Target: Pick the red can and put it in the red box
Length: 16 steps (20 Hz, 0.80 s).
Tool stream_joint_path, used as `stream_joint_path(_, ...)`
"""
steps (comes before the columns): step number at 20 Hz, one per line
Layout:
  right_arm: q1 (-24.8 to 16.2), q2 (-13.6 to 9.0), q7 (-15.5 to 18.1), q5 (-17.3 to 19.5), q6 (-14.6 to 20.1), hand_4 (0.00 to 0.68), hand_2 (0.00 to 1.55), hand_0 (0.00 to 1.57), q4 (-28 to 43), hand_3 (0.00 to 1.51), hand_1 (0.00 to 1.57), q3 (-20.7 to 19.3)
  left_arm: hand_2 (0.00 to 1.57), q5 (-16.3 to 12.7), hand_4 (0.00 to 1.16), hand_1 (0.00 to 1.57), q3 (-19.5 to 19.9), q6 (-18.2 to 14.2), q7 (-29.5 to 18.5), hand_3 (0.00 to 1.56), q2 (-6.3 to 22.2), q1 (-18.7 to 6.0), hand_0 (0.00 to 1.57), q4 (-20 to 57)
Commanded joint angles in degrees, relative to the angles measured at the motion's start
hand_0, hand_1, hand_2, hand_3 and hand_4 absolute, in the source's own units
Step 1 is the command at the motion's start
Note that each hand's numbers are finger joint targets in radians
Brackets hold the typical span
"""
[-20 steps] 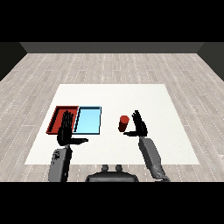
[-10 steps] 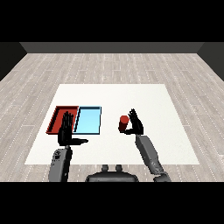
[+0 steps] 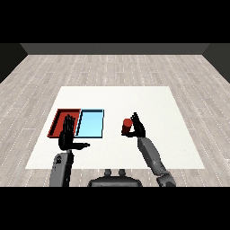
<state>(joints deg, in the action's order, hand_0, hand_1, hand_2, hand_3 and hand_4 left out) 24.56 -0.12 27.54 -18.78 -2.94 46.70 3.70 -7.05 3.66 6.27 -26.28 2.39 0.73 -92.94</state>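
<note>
The red can (image 3: 126, 126) stands upright on the white surface (image 3: 157, 108), well right of the trays, with the right hand (image 3: 137, 129) against its side, fingers (image 3: 134, 117) still open beside the smooth cylinder. The left hand (image 3: 68, 137) hovers flat, fingers straight and spread, over the near edge of the shallow, rectangular red tray (image 3: 59, 117), which lies beside the light blue tray (image 3: 91, 123).

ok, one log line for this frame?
stage: reaching | right hand: open, beside red cylindrical can, on white table | left hand: open, by red tray | can not in tray
</note>
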Motion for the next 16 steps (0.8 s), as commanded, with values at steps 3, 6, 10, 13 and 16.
stream_joint_path(3,4.2,0.1,0.7,-2.4,3.0,0.0,0.0,0.0,-4.2,0.0,0.0,1.8,0.0,0.4,0.0,0.0,-1.2,0.1,-1.2,0.0,-0.9,0.3,0.0,0.1)
stream_joint_path(6,3.2,0.1,0.1,-1.9,1.4,0.0,0.0,0.0,-4.8,0.0,0.0,1.2,0.0,2.0,0.0,0.0,-0.9,-3.3,0.0,0.0,-1.8,-2.2,0.0,1.2)
stream_joint_path(10,1.9,0.1,0.2,1.4,-1.0,0.0,0.0,0.0,-4.1,0.0,0.0,-0.6,0.0,2.5,0.0,0.0,-2.1,-1.5,-4.2,0.0,-2.2,0.8,0.0,2.4)
stream_joint_path(13,3.3,0.1,-0.8,-8.7,6.9,0.0,0.0,0.0,-0.9,0.0,0.0,9.6,0.0,0.2,0.0,0.0,-1.1,-0.1,0.5,0.0,-0.3,2.6,0.0,-3.7)
stream_joint_path(16,6.0,0.1,-2.1,-3.4,0.8,0.0,0.0,0.0,-4.1,0.0,0.0,0.7,0.0,0.8,0.0,0.0,-1.4,-1.3,0.1,0.0,-1.3,-0.1,0.0,-0.1)
